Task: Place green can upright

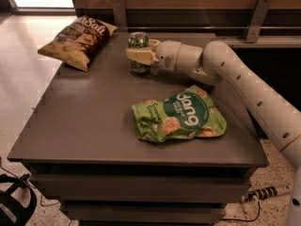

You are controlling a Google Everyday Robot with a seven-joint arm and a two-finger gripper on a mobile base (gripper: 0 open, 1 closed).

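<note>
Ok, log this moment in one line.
gripper: opening around can | can: upright, table rear | dang bag: flat, centre-right | chip bag: rear-left

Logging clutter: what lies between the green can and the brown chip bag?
Only bare table, as the camera view shows; the gripper is at the green can, opposite the bag.

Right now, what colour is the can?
The can is dark green, silver-topped, in camera view; gripper opens around it at the table's rear.

One raised camera looks down across the table (89, 121) at the tool (139, 56) opening around the green can (138, 40) far back.
</note>
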